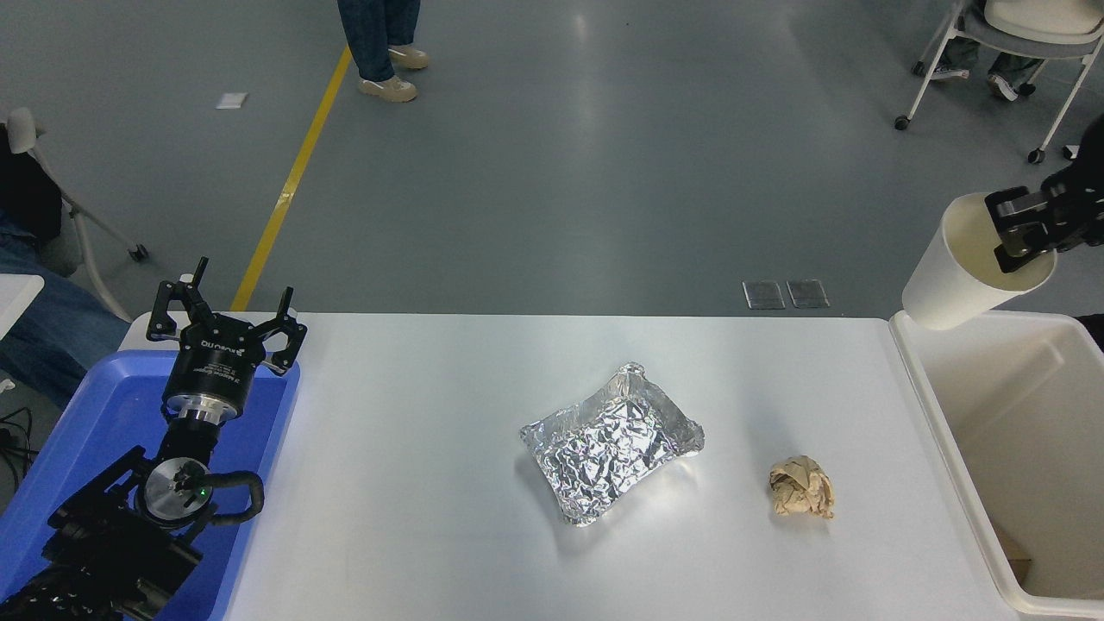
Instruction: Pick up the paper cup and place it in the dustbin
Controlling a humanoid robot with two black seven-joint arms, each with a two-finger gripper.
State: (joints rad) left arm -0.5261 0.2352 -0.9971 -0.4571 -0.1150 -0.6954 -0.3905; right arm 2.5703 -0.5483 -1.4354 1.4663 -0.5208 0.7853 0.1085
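Closest to the camera, the left black gripper (226,325) is parked at the lower left, over the flat blue plastic tray (95,414). Its fingers are spread wide and hold nothing. It looks like it is just waiting out of the way.

A bit farther out on the white table (414,500) lies the crumpled tan paper ball (803,488). Near it, more to the middle, sits the shiny crinkled silver foil tray (614,442). Nothing touches these two. They are not part of this job, so they are left alone.

At the right side stands the big cream-white plastic dustbin (949,448), right against the table edge, so things can be dropped in from above.

Farthest away, the right black gripper (1026,226) comes in from the right edge. It is pinched tight on the rim of the small cream-white paper cup (957,276), one finger inside and one outside. The cup hangs tilted in the air above the far corner of the dustbin. I think it is held there so it falls inside when the grip lets go.

Past the table, a person's legs (379,43) stand on the grey floor.
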